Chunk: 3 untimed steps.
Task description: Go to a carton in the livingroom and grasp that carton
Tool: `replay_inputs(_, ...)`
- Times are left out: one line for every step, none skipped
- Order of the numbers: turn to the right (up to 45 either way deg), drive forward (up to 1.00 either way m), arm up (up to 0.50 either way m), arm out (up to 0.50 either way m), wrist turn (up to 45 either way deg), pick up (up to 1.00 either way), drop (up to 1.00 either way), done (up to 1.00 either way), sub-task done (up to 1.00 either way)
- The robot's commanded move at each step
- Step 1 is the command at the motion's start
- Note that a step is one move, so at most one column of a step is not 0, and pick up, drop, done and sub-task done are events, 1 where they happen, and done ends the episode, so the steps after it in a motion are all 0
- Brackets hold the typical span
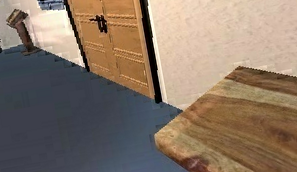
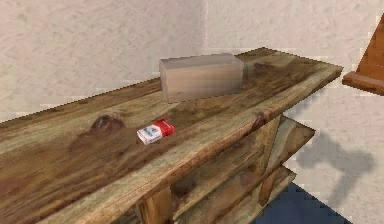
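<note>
Blue floor (image 1: 41, 123) meets wooden double door (image 1: 112, 34); wooden shelf unit (image 2: 60, 165), top surface: grey-brown carton (image 2: 202, 75) lying along the back edge toward the arm side view's right end, small red-and-white pack (image 2: 156, 131) apart from it, nearer the front edge.

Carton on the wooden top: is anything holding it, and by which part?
Nothing has hold of it. The carton rests on the wooden top, all visible sides bare; a small red-and-white pack lies apart.
</note>
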Motion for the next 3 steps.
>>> replay_inputs(0.0, 0.0, 0.38, 0.0, 0.0, 0.0, 0.0, 0.0, 0.0)
replay_inputs(0.0, 0.0, 0.0, 0.14, 0.0, 0.0, 0.0, 0.0, 0.0)
replay_inputs(0.0, 0.0, 0.0, 0.02, 0.0, 0.0, 0.0, 0.0, 0.0)
